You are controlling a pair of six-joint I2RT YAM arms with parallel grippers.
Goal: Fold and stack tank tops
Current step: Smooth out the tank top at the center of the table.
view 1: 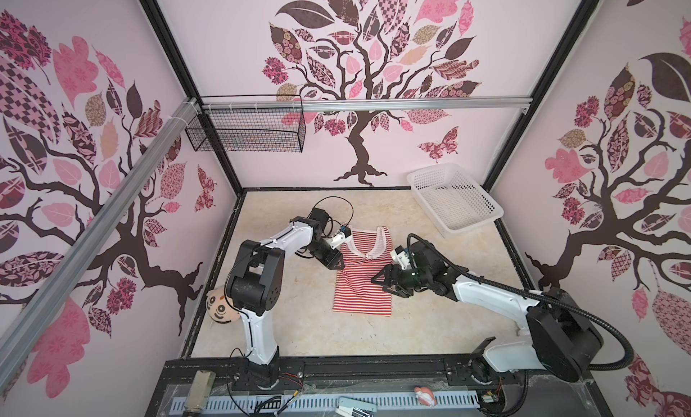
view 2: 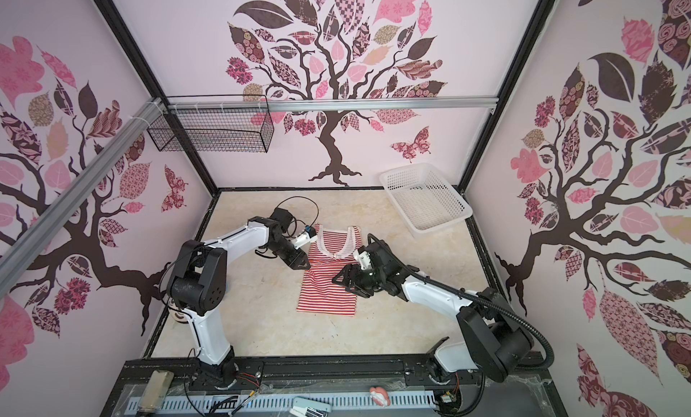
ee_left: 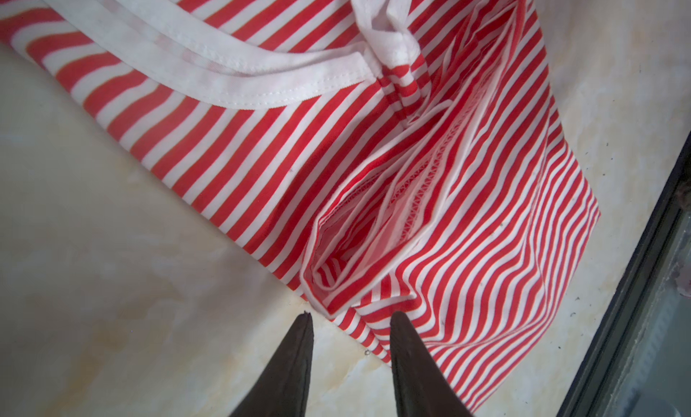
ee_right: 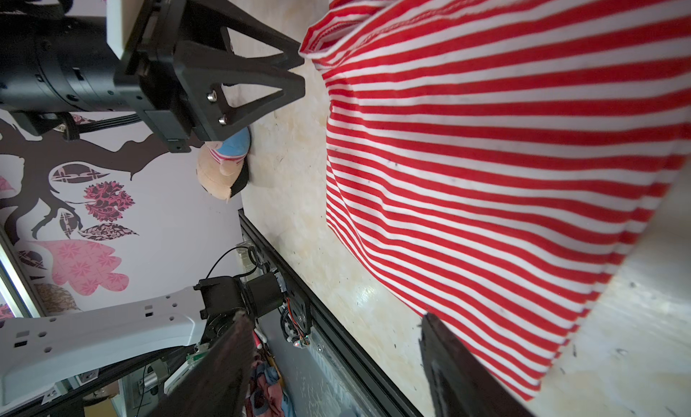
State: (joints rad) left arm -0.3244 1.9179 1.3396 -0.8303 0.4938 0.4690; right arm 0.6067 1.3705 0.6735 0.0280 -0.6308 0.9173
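The left end effector (ee_left: pixel 351 316) is partly open. Its two dark fingers stand apart at the bottom of the left wrist frame, and bare bench and a folded corner of the tank top (ee_left: pixel 261 153) show between them. Nothing is clamped. One fingertip (ee_left: pixel 398 318) overlaps the striped edge, but whether it touches cannot be told. In a top view this end effector (view 1: pixel 337 265) sits at the garment's left edge, below the armhole.

The right end effector (ee_right: pixel 334 316) is spread wide and holds nothing. Its fingers frame bare bench at the bottom of the right wrist frame, with the striped hem just beside one of them. In a top view it (view 1: pixel 377 278) hangs over the garment's right edge, about halfway down.

The tank top (view 1: pixel 362 291) lies flat in the middle of the bench (view 1: pixel 299 321), its white-trimmed neck toward the top of the frame and its hem toward the bottom. Its sides are folded inward, and seam stitching shows in the left wrist view.

A white basket (view 1: pixel 454 200) sits at the bench's upper right, well apart from the garment. A plush head (view 1: pixel 220 308) rests at the left edge, and a wire basket (view 1: pixel 246 129) hangs on the wall at upper left.
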